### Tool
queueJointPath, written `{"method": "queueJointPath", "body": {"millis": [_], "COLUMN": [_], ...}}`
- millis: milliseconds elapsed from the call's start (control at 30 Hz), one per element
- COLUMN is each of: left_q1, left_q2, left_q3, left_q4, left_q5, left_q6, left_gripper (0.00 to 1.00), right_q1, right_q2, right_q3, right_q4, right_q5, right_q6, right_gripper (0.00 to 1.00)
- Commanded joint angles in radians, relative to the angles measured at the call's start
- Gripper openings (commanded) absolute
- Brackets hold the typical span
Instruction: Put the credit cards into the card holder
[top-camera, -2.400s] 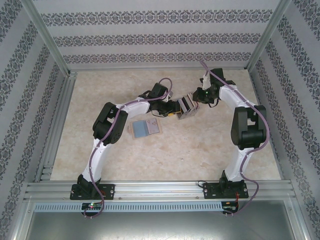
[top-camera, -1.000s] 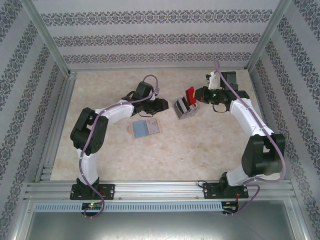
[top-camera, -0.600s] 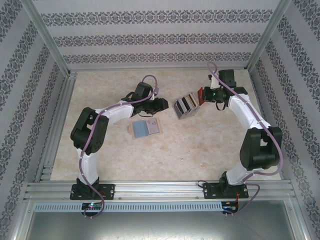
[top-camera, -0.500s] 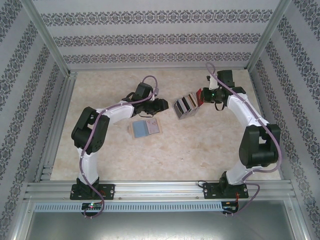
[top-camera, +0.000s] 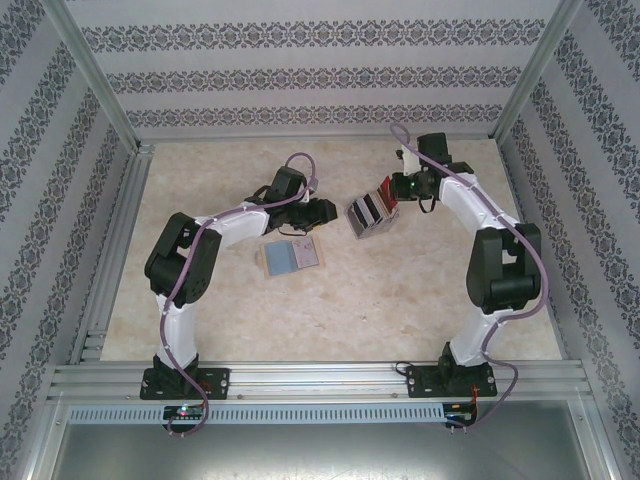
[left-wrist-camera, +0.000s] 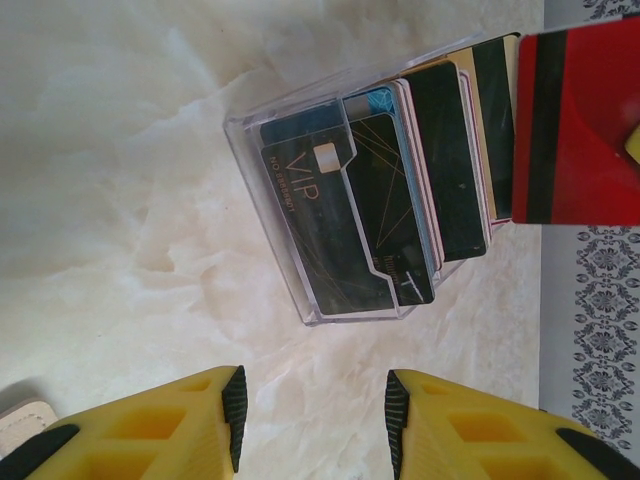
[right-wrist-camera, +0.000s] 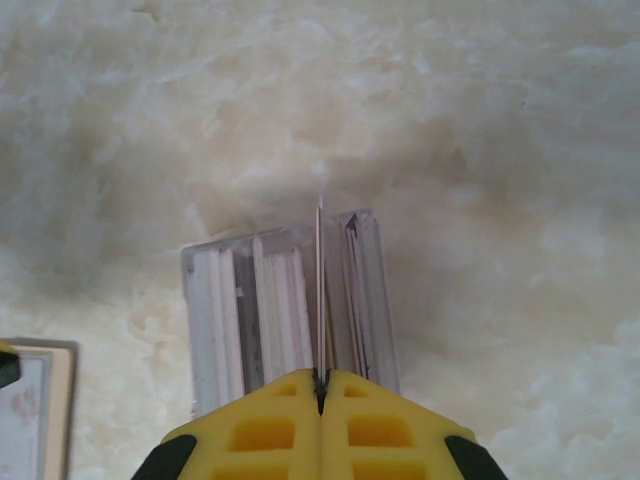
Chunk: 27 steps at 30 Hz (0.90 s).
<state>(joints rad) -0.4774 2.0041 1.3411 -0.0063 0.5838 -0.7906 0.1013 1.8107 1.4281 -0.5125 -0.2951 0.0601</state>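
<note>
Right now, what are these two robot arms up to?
The right gripper is pinching a red card on edge, lined up over the clear card holder. The holder already has several cards standing in it. The left gripper hangs open and empty just beside the holder. A wooden tray with a blue and a pinkish panel lies flat on the table.

Beyond the parted jaws sits a clear card holder (left-wrist-camera: 262, 135) holding cards (left-wrist-camera: 350, 220), a red card (left-wrist-camera: 575, 120) at its end.
</note>
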Motion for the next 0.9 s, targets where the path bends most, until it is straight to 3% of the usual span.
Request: {"method": "queueJointPath", "body": {"millis": [0,267,433,467,567,700,800,867], "left_q1": [0.002,0.002,0.001,0.001,0.002,0.002,0.002,0.002], "left_q2": [0.013,0.019,0.025,0.025,0.027,0.026,0.021,0.018], "left_q3": [0.007,0.006,0.007,0.007,0.006,0.006,0.006,0.004], "left_q4": [0.039,0.041,0.043,0.044,0.045,0.045,0.042,0.039], "left_q5": [0.020,0.023,0.025,0.025,0.025,0.025,0.025,0.024], "left_q6": [-0.005,-0.004,-0.006,-0.008,-0.009,-0.010,-0.006,-0.005], "left_gripper": [0.43,0.43,0.43,0.43,0.43,0.43,0.43,0.43], "right_q1": [0.013,0.042,0.038,0.036,0.024,0.008,0.006,0.008], "right_q2": [0.035,0.036,0.035,0.032,0.021,0.033,0.037,0.036], "right_q3": [0.048,-0.008,-0.004,-0.005,-0.008,0.000,0.003,0.005], "right_q4": [-0.054,-0.030,-0.032,-0.030,-0.011,0.005,-0.003,-0.012], "right_q5": [0.072,0.076,0.077,0.065,-0.011,-0.116,-0.057,0.010], "right_q6": [-0.082,-0.144,-0.129,-0.121,-0.087,-0.046,-0.034,-0.036], "right_gripper": [0.08,0.09,0.15,0.21,0.25,0.27,0.28,0.36]}}
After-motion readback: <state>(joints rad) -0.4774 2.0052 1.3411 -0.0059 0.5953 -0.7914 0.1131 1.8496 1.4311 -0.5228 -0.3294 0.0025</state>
